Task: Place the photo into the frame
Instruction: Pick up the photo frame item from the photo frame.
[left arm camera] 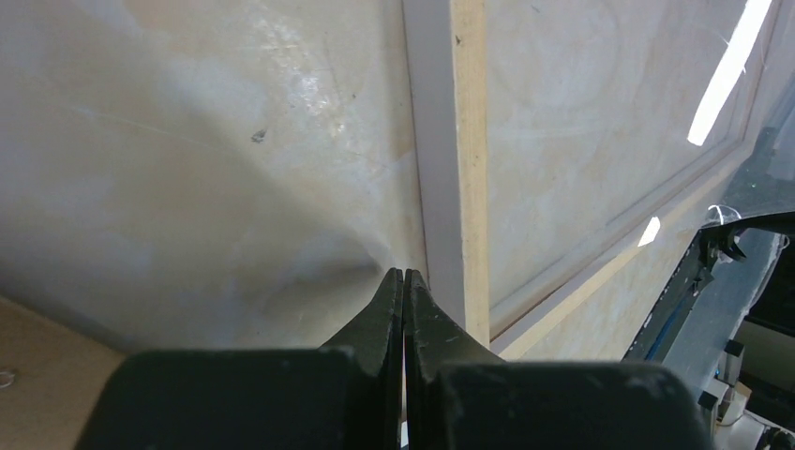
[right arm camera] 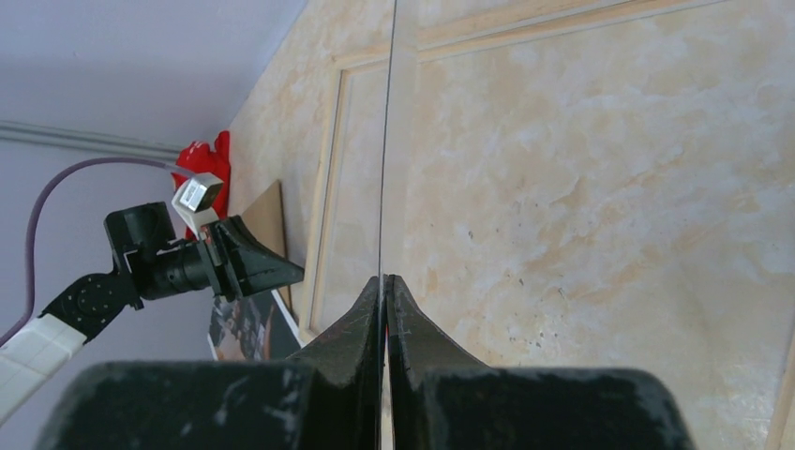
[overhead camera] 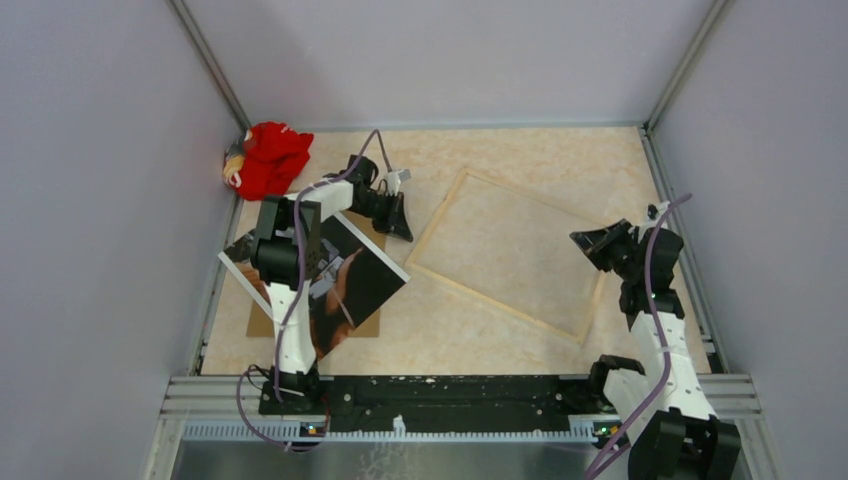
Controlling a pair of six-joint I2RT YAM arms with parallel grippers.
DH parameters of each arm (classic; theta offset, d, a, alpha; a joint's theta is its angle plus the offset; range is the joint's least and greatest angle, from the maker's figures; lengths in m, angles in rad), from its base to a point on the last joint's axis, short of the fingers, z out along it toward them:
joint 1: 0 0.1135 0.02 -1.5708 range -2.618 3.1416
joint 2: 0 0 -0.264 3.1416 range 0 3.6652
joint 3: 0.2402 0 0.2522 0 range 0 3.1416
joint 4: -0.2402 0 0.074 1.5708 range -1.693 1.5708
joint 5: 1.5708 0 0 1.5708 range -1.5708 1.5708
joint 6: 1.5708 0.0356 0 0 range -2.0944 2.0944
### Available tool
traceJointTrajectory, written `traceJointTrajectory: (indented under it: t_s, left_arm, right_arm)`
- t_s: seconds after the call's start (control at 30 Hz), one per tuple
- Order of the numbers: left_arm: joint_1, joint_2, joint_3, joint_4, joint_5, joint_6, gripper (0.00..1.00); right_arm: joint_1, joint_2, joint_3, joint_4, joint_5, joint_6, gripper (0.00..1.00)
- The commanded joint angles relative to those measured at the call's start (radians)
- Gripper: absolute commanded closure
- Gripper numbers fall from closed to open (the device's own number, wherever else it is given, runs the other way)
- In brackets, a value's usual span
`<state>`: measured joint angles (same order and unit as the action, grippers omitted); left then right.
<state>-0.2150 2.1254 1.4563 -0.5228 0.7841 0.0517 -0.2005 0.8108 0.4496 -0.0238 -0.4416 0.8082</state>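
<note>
I see the photo (overhead camera: 352,285) lying on a backing board (overhead camera: 262,322) at the left of the table (overhead camera: 450,345), the frame (overhead camera: 590,300) flat to its right (nearest corners close together), and a cloth (overhead camera: 272,158) behind in the far-left corner.

I see the photo (overhead camera: 345,285) lying flat and face up at about 8 o'clock on the table (overhead camera: 520,150). It is a dark, shiny picture with a thin white edge, turned crooked. The frame (overhead camera: 500,303) lies flat from the middle out to 3 o'clock, crooked too. It is thin and white with pale wood, and the table shows through it. One photo corner sits close to the frame.
</note>
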Motion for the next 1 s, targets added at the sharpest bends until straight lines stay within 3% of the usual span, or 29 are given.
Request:
traceJointTrajectory:
  t_s: [0.0, 0.6, 0.97]
  left_arm:
    - [-0.019, -0.037, 0.019, -0.015, 0.048, 0.013, 1.0]
    - [-0.041, -0.012, 0.054, -0.047, 0.055, 0.035, 1.0]
    - [-0.044, -0.011, 0.059, -0.053, 0.055, 0.039, 1.0]
  right_arm:
    - [-0.008, -0.004, -0.005, 0.11, 0.01, 0.006, 1.0]
    - [-0.008, -0.06, -0.054, 0.29, -0.075, 0.027, 1.0]
    - [-0.008, -0.039, -0.069, 0.274, -0.044, 0.032, 1.0]
